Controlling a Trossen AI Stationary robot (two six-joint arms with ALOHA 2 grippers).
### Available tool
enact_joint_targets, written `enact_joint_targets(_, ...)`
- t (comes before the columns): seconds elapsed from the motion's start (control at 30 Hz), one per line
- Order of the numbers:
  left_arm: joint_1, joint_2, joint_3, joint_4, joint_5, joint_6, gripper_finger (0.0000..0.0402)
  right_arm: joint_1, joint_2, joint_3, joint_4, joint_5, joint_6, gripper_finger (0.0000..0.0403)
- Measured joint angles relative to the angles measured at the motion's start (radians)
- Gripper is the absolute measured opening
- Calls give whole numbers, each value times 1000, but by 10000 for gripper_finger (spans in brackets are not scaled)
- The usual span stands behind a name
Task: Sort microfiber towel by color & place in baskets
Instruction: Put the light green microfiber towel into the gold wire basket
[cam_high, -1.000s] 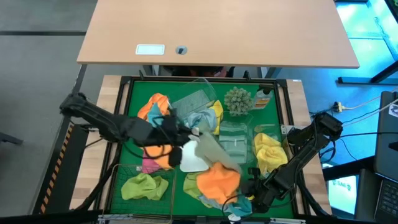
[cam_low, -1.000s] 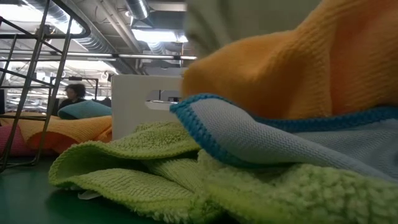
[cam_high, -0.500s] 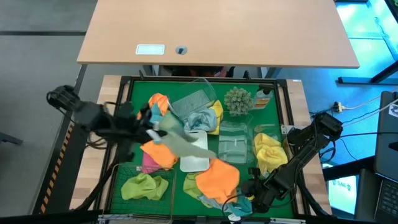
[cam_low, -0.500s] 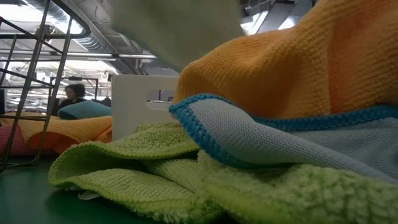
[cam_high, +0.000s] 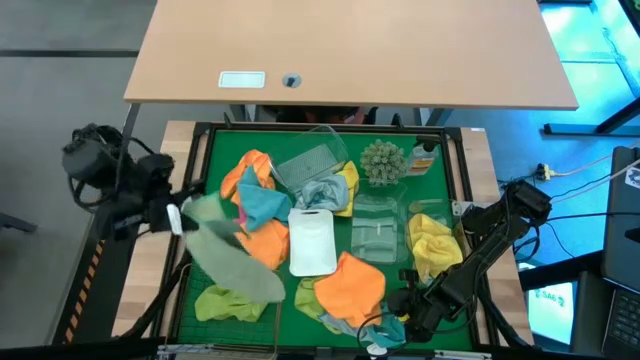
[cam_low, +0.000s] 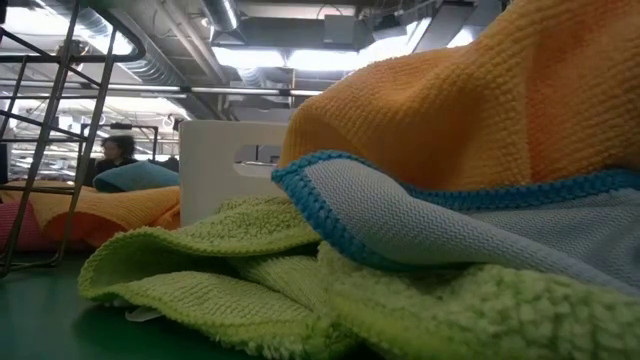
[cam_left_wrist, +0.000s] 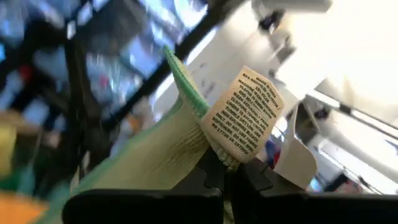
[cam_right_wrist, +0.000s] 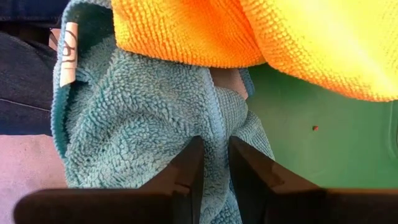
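The green bench (cam_high: 385, 275) is sitting inside a dark raised frame, and most of its middle is crowded; bare green is showing mainly along the left rim and around the clear tubs (cam_high: 378, 228) right of centre. Beyond the far edge a plain wooden desk (cam_high: 350, 50) is standing well apart from the work.

The left pincer (cam_high: 176, 218) is hanging out at the left edge of the bench, over the frame rail. It is clenched on a pale green towel (cam_high: 232, 252), which is trailing from it in a long limp strip down toward the wire-mesh basket (cam_high: 228, 298). From the left wrist view the cloth (cam_left_wrist: 158, 155) is looking finely woven, with a brighter green hem and a printed care label (cam_left_wrist: 245, 118) pinched right at the fingers (cam_left_wrist: 208, 177).

The right pincer (cam_high: 392, 322) is sitting low at the near edge of the bench. Its fingers (cam_right_wrist: 189, 165) are closing narrowly on a fold of a fluffy teal towel (cam_right_wrist: 143, 118), which is lying partly under a ribbed orange towel (cam_right_wrist: 249, 31).

Other cloths are lying heaped: orange and teal ones (cam_high: 255, 195) left of the white tray (cam_high: 312, 243), a lime one (cam_high: 235, 300) in the mesh basket, a yellow one (cam_high: 430, 240) on the right. A spiky round plant (cam_high: 382, 160) is standing near the far rim. Level with the bench top, looped lime pile (cam_low: 230, 270) and a blue-edged weave (cam_low: 420, 220) are filling the foreground.
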Motion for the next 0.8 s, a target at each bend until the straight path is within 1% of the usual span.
enact_joint_targets(0.13,-45,-2,0,-201,23,-155,0,0,0,0,0,0,0,73)
enact_joint_targets(0.23,-72,14,0,-339,70,-281,0,0,0,0,0,0,0,73)
enact_joint_targets(0.3,-81,37,0,-423,102,-361,0,0,0,0,0,0,0,73)
enact_joint_targets(0.43,-97,94,0,-561,125,-472,0,0,0,0,0,0,0,73)
enact_joint_targets(0.57,-118,168,0,-633,157,-480,0,0,0,0,0,-27,0,73)
enact_joint_targets(0.63,-124,212,0,-650,159,-457,0,0,0,0,0,-45,0,73)
enact_joint_targets(0.8,-133,319,0,-679,157,-402,0,0,0,0,0,-46,0,70)
